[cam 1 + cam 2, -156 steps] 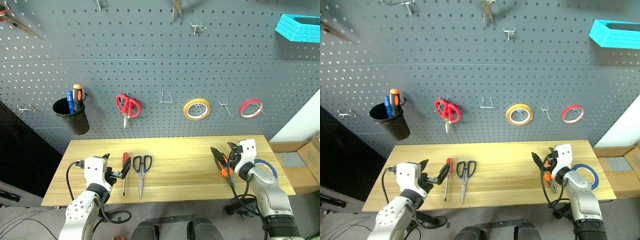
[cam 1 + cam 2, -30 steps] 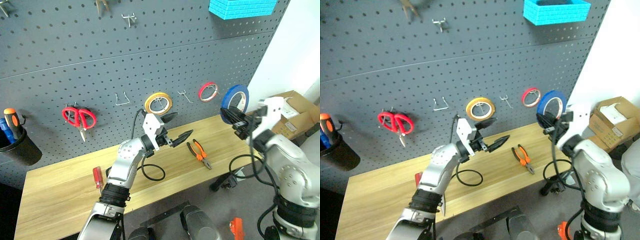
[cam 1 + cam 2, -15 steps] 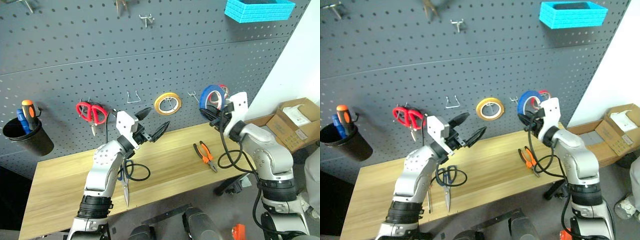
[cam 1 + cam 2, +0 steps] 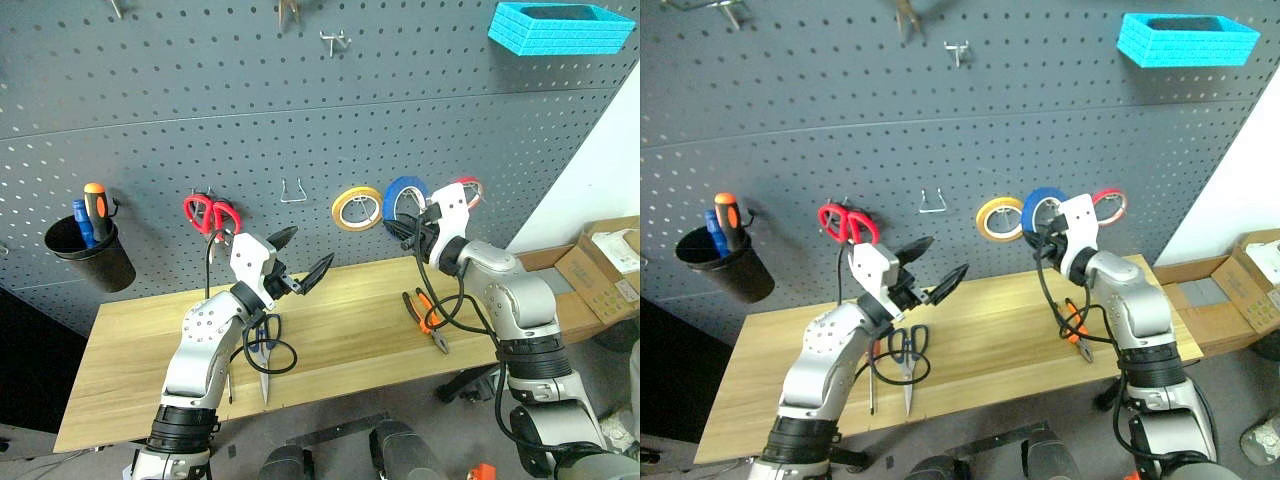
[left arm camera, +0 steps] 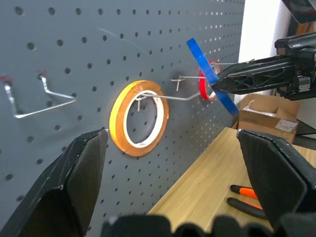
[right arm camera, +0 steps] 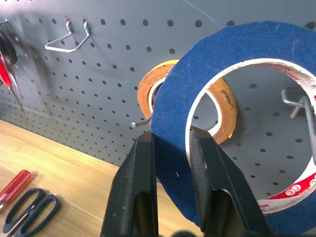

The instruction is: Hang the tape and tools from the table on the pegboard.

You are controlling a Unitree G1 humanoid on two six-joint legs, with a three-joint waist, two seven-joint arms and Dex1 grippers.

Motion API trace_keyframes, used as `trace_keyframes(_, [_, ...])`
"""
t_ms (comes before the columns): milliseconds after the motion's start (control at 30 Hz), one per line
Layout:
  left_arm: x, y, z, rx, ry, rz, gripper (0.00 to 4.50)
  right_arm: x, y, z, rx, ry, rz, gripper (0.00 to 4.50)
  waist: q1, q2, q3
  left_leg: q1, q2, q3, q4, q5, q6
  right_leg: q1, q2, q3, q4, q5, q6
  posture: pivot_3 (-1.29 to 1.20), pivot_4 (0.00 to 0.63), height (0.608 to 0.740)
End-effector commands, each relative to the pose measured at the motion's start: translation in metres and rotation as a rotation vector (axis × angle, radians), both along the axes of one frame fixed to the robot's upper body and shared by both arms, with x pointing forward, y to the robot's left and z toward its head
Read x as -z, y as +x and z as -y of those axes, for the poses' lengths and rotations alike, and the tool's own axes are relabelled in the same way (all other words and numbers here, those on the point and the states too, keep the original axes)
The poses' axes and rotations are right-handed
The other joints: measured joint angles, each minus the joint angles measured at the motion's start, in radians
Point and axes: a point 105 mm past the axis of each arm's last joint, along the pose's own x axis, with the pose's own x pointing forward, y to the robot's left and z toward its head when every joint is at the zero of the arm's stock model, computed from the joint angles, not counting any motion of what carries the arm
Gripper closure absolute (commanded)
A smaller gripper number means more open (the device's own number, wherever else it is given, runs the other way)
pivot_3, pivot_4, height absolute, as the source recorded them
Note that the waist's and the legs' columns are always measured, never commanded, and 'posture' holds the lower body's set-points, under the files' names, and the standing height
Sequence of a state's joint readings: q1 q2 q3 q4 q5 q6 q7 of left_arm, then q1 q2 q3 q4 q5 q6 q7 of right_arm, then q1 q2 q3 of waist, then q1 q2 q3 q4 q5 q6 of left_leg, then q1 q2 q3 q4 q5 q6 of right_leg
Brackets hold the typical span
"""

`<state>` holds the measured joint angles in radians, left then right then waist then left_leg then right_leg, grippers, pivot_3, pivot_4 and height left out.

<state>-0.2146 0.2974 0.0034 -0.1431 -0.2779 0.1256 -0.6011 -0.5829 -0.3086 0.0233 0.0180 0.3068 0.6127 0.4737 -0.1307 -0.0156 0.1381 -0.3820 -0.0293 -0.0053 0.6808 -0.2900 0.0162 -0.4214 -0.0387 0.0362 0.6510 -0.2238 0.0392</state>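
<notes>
Pegboard (image 4: 200, 90) dark grey, regular grid of small pale holes. Tape (image 4: 400, 192) blue, white inner core. Yellow roll (image 4: 356, 207) next along, red roll (image 4: 468, 190) on the blue tape's other side. Worktop (image 4: 340, 330) light wood, plank grain showing. Pliers (image 4: 425, 315) orange and black. Scissors on worktop (image 4: 905, 350) dark blue handles, steel blades; hung scissors (image 4: 210, 213) red handles. Cup (image 4: 88, 255) black, orange and blue screwdrivers (image 4: 88, 215) inside. Bin (image 4: 560, 27) bright cyan, brick-like texture. Tools black: right tool (image 6: 170, 163), left tool (image 4: 300, 255).

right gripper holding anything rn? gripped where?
Yes: the right gripper is shut on the blue tape, pinching the roll's band at its lower edge. The left gripper is open, holding nothing.
</notes>
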Motion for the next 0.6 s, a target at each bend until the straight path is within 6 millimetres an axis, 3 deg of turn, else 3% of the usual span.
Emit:
trace_keyframes(33, [-0.016, -0.004, 0.002, 0.006, 0.003, 0.057, 0.00, -0.011, 0.011, -0.005, 0.017, -0.024, 0.062, 4.15, 0.001, 0.000, -0.002, 0.000, 0.000, 0.000, 0.000, 0.000, 0.000, 0.000, 0.000, 0.000, 0.000, 0.000, 0.000, -0.11, 0.085, 0.740])
trace_keyframes(233, [-0.017, -0.001, 0.001, -0.008, 0.015, 0.059, 0.00, 0.015, 0.042, 0.007, 0.156, -0.114, -0.008, 4.15, 0.001, -0.002, -0.006, 0.002, 0.001, 0.005, 0.000, 0.000, 0.000, 0.000, 0.001, 0.003, 0.000, 0.002, 0.000, -0.10, 0.089, 0.740])
trace_keyframes(333, [-0.017, -0.003, -0.001, -0.017, 0.016, 0.052, 0.00, 0.012, 0.044, 0.004, 0.158, -0.087, -0.015, 4.15, 0.002, -0.002, -0.006, 0.002, 0.001, 0.005, 0.000, 0.000, 0.000, 0.000, 0.001, 0.004, 0.000, 0.002, 0.000, -0.09, 0.096, 0.740])
trace_keyframes(500, [-0.015, -0.006, -0.004, -0.036, 0.014, 0.039, 0.00, 0.020, 0.042, 0.011, 0.197, -0.083, -0.045, 2.56, 0.010, -0.002, -0.006, 0.002, 0.002, 0.005, -0.001, 0.000, 0.000, 0.000, 0.001, 0.004, -0.001, 0.002, 0.000, -0.07, 0.110, 0.740])
trace_keyframes(600, [-0.013, -0.010, -0.006, -0.047, 0.007, 0.023, 0.00, 0.030, 0.029, 0.013, 0.155, -0.123, -0.068, 1.55, 0.026, -0.002, -0.006, 0.002, 0.002, 0.005, -0.001, 0.000, 0.000, 0.000, 0.001, 0.004, -0.001, 0.002, 0.000, -0.06, 0.130, 0.740])
